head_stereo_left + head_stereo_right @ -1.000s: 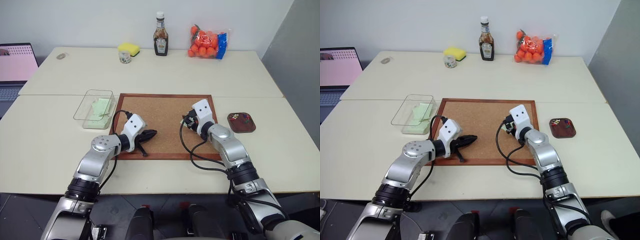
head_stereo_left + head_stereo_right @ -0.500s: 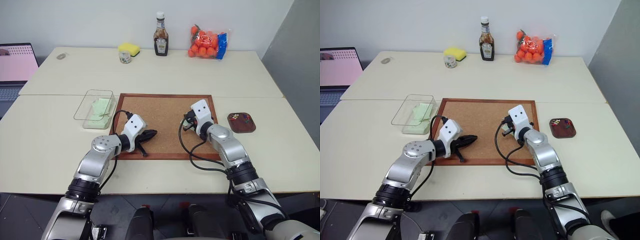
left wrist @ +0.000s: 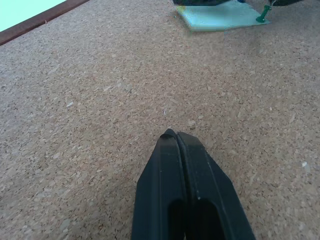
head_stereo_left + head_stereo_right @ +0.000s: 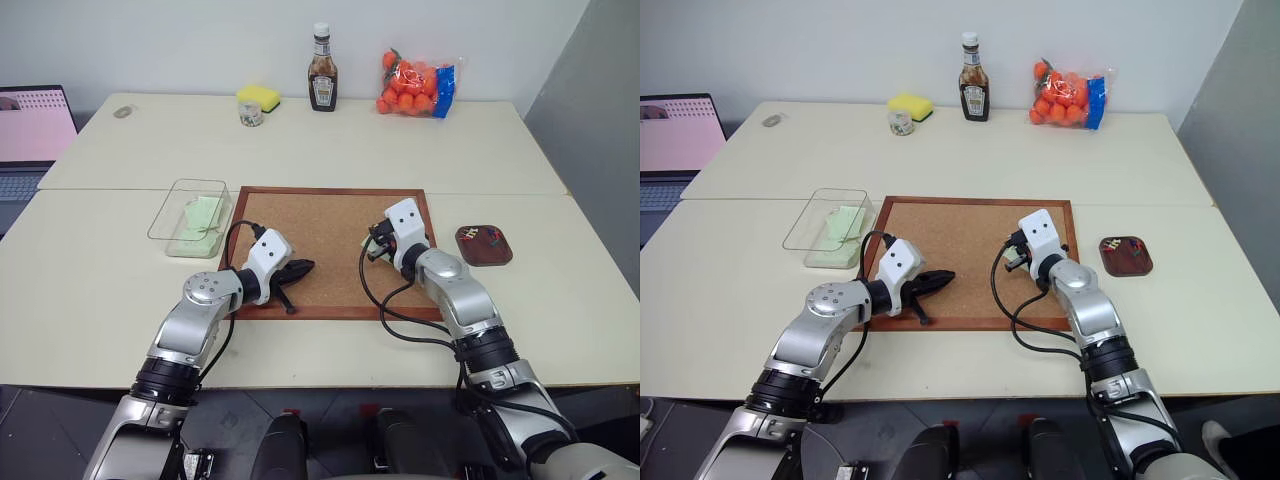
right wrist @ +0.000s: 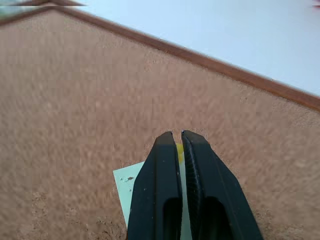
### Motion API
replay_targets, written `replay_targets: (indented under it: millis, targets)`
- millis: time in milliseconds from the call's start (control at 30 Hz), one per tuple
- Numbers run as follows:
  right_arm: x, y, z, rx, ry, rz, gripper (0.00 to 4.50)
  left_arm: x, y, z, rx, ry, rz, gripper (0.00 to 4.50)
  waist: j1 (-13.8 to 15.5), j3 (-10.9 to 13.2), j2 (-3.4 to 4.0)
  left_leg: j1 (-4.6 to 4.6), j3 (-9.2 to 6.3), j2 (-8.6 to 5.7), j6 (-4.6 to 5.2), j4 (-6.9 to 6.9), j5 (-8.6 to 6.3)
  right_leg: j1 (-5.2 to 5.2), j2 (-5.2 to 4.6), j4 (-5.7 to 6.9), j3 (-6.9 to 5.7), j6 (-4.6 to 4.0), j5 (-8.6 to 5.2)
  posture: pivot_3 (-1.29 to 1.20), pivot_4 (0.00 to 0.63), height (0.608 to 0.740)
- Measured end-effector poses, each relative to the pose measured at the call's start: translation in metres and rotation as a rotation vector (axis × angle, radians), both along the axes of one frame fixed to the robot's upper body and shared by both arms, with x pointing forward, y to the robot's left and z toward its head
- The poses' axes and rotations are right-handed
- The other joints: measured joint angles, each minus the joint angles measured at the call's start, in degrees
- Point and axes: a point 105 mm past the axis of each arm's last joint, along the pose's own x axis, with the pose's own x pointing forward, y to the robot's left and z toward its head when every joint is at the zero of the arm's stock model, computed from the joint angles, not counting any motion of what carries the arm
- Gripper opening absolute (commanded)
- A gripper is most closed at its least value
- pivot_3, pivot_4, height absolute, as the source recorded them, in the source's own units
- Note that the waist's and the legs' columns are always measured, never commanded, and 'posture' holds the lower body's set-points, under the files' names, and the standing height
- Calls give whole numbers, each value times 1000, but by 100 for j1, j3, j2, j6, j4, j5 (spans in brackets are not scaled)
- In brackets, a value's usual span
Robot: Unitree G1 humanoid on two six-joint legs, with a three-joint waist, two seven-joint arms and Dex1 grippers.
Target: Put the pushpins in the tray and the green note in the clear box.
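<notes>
My right gripper [image 5: 177, 136] hovers over the corkboard [image 4: 320, 225], shut on a yellow pushpin [image 5: 179, 150] at its tips. A pale green note [image 5: 131, 192] lies on the cork right under it. From the left wrist, that note [image 3: 220, 15] carries a green pushpin [image 3: 262, 17] at one corner. My left gripper [image 4: 305, 266] is shut and empty, low over the cork near the board's front left. The clear box [image 4: 170, 228] sits left of the board with a green sheet [image 4: 203, 214] inside. The brown tray [image 4: 470, 256] on the right holds a few pushpins [image 4: 491, 236].
Along the table's far edge stand a sauce bottle [image 4: 321, 82], a bag of oranges [image 4: 415, 85], a yellow sponge [image 4: 258, 97] and a small jar [image 4: 250, 115]. A laptop [image 4: 30, 135] sits at the far left.
</notes>
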Motion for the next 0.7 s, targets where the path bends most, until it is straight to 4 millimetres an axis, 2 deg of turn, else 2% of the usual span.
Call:
replay_targets:
  millis: [267,400,467,500,633,700]
  targets:
    - [-3,0,10,28,-33,0,6,0,0,0,1,-1,0,0,-1,0,0,0,0,0,0,0,0,0,0,0,1,0,0,0,150,740]
    - [-7,-8,28,60,-90,-9,6,-1,-1,0,1,-1,-3,0,6,0,0,-1,0,0,0,0,0,0,-1,-1,-1,0,0,0,150,740]
    - [-9,-24,36,64,-113,-44,6,-1,-3,0,-1,-1,-8,0,19,0,0,-4,0,-2,0,0,0,0,-3,-2,-1,0,0,0,150,740]
    - [-10,-39,38,58,-120,-81,6,-2,-3,0,-3,-2,-9,0,32,0,0,-4,0,-3,0,0,0,1,-4,-5,-1,1,-1,0,150,740]
    - [-19,-107,26,12,-83,-275,6,-3,-3,-1,-4,-1,-8,0,30,0,0,-3,3,-6,1,-2,-1,1,-7,-6,1,1,-1,0,150,740]
    - [-23,-133,22,-10,-62,-357,6,-3,-2,-1,-2,0,-5,0,22,1,1,0,3,-5,1,-2,0,1,-7,-3,1,1,-1,0,150,740]
